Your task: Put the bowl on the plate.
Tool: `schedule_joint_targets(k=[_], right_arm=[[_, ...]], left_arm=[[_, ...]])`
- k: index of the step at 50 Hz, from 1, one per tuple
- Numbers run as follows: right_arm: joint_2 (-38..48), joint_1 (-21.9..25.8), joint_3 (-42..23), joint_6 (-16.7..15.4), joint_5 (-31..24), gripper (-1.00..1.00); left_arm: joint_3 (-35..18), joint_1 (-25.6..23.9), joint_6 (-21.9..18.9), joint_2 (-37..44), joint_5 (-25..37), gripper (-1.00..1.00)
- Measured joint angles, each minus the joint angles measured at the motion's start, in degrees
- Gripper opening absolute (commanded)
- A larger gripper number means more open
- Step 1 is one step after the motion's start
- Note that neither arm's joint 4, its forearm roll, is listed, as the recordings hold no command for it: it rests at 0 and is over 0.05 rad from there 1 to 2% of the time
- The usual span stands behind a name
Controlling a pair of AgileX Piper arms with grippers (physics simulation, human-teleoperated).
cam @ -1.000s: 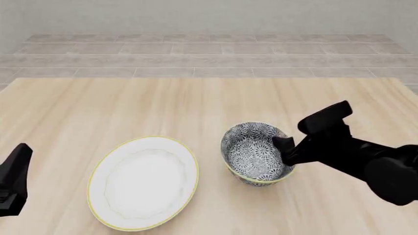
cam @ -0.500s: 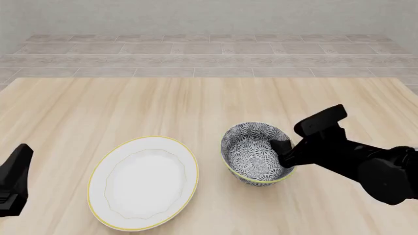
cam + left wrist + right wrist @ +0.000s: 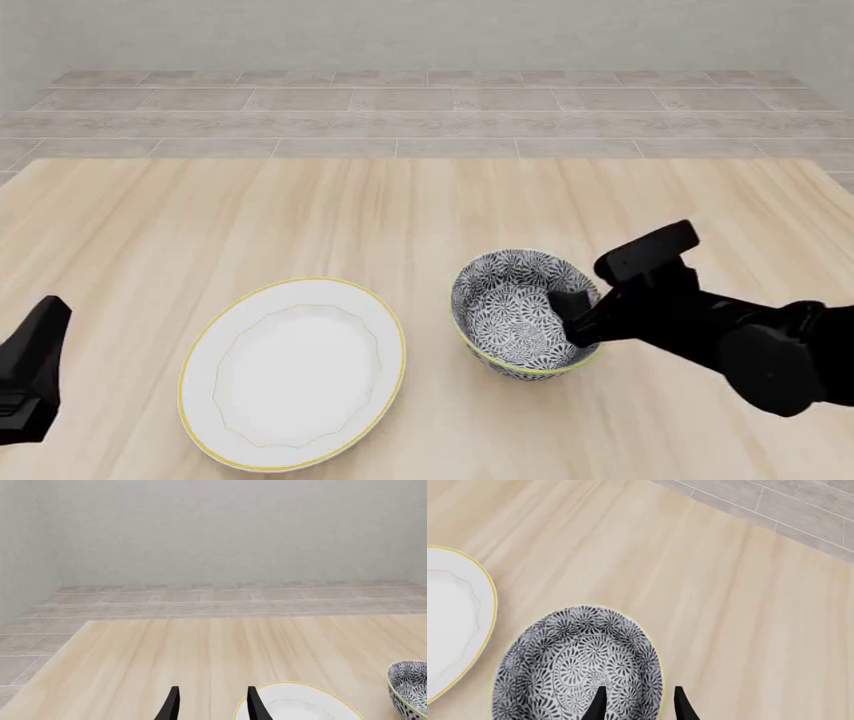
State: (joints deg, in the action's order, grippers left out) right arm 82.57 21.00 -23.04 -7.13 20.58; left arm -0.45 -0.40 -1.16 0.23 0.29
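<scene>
Patterned bowl (image 3: 523,312) standing on bench (image 3: 400,210), just right of white plate (image 3: 294,372). Right gripper (image 3: 637,705) narrowly parted astride bowl's right wall, positioned for a rim pinch. Left gripper (image 3: 212,702) idle, parted, empty.

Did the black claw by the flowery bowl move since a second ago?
Yes. The right gripper slid down and a little left along the bowl's right rim, toward the camera; the bowl stayed beside the plate.

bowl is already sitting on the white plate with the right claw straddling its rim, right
Not on the plate. The bowl sits on the table beside the plate, a gap between them, as the front view shows. The right claw does straddle its rim.
</scene>
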Motion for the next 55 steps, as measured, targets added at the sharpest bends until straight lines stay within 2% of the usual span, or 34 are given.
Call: schedule_joint_targets(k=[55], right_arm=[[6.1, -1.1, 0.2, 0.8, 4.2, 1.00]], left_arm=[[0.3, 0.0, -0.5, 0.4, -0.2, 1.00]])
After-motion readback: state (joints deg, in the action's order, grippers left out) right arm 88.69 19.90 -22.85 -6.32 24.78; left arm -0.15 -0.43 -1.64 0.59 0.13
